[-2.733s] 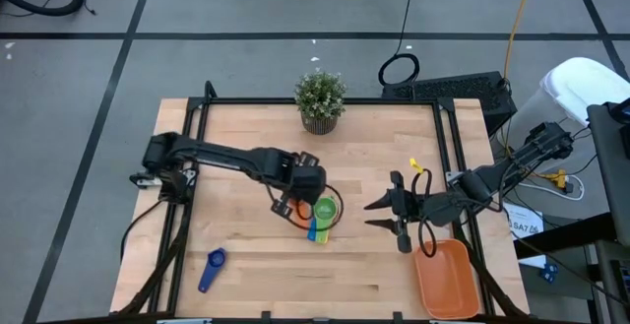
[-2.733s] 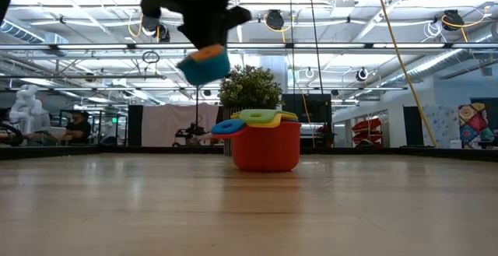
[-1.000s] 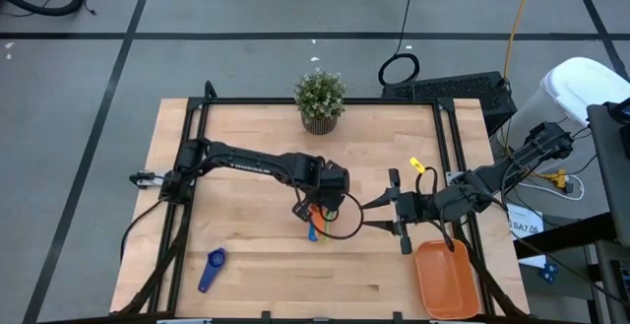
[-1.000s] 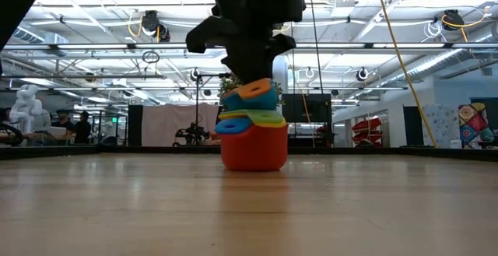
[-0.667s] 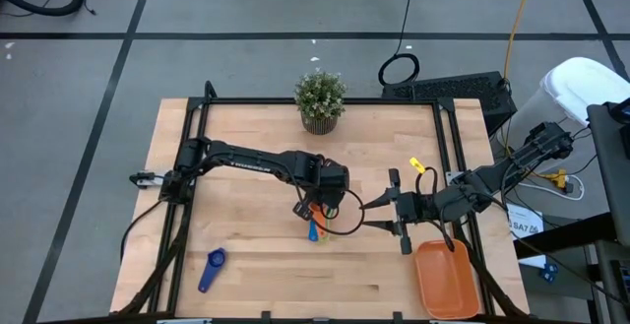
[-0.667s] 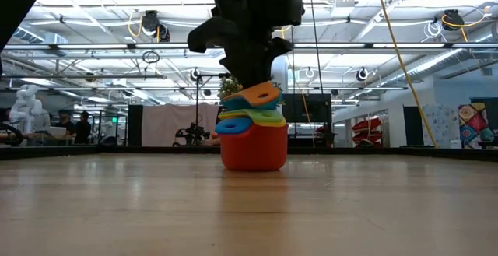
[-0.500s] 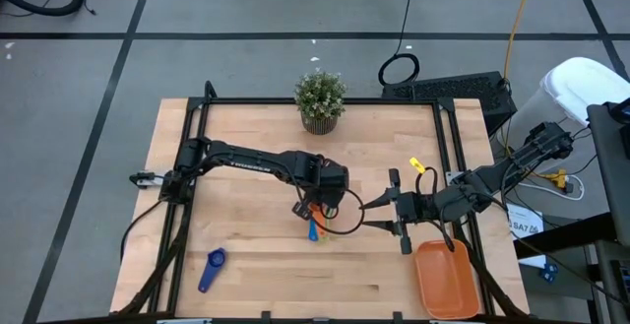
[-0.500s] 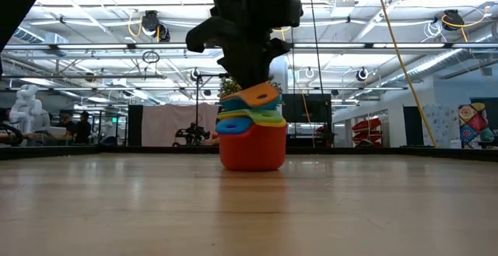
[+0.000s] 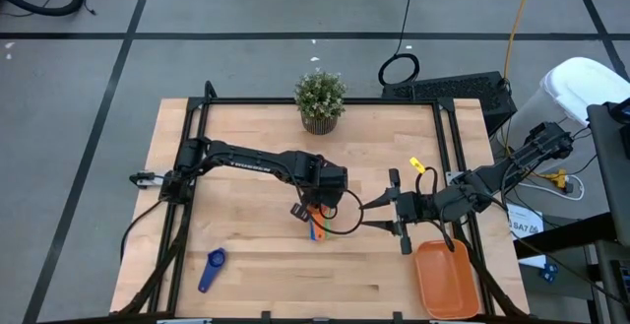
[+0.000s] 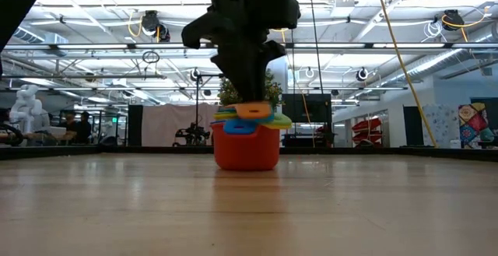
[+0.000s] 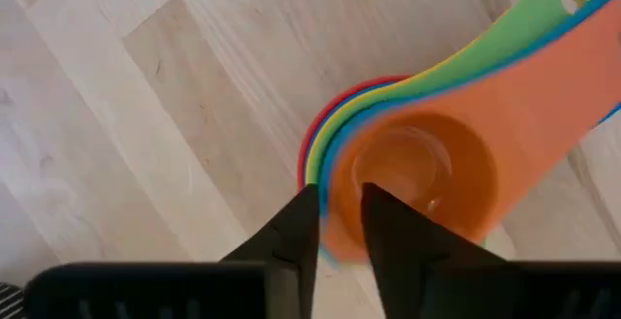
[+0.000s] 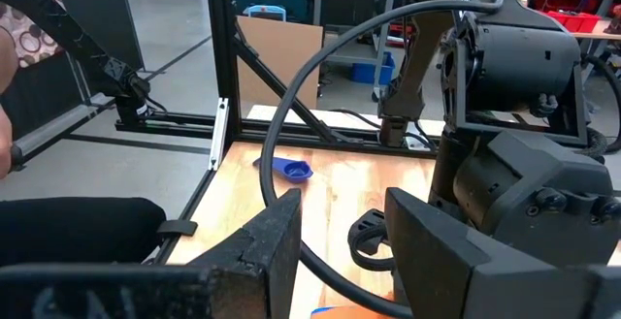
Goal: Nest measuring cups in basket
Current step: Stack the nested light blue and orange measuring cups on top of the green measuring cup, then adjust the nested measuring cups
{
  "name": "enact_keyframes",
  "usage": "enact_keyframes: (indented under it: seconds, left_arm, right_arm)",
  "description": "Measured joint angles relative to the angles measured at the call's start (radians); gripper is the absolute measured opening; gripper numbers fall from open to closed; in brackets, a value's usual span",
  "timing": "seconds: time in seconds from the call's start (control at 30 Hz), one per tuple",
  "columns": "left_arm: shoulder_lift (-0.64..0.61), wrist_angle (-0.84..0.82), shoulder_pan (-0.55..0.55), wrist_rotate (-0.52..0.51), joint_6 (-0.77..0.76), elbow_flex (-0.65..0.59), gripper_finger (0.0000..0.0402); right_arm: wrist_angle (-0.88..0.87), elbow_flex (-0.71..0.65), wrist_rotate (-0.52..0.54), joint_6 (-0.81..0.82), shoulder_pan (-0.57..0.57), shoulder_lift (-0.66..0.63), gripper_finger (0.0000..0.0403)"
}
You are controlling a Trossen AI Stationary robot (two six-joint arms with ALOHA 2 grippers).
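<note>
The stack of measuring cups (image 10: 247, 139) stands near the middle of the table (image 9: 246, 137), and the left gripper (image 9: 313, 209) is directly above it. In the left wrist view the orange cup (image 11: 417, 178) sits on top, inside the green, yellow and red ones, and the two dark fingers (image 11: 291, 237) stand on either side of its rim with a narrow gap; they look slightly parted, so the grip seems to be loosening and not firm. To do this step well, the left gripper should probably open only a little more and then rise straight up, so that the orange cup stays seated and the stack does not tip. The handles fan out to one side, so a sideways pull could drag them.

The basket (image 9: 448, 283) lies at the table's near right corner, well apart from the stack, and no cup is seen in it. The stack must still be carried there. The right gripper (image 9: 372, 216) waits between the stack and the basket, its fingers partly open and holding nothing; it and its cable (image 9: 345, 227) lie near the path to the basket. A blue cup (image 9: 212, 268) lies alone near the front left edge, well apart. The potted plant (image 9: 320, 100) stands at the far edge and does not hinder.
</note>
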Motion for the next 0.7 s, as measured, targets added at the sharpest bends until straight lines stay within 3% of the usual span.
enact_keyframes:
  seconds: [0.33, 0.7]
  left_arm:
    - [0.0, 0.001, 0.001, -0.001, -0.039, 0.0, 0.0185]
    - [-0.051, -0.028, -0.052, -0.135, -0.075, 0.0, 0.0207]
  right_arm:
    - [0.0, 0.0, 0.0, 0.011, 0.0, 0.0, 0.0144]
    - [-0.093, 0.0, 0.0, 0.07, 0.0, 0.0, 0.0144]
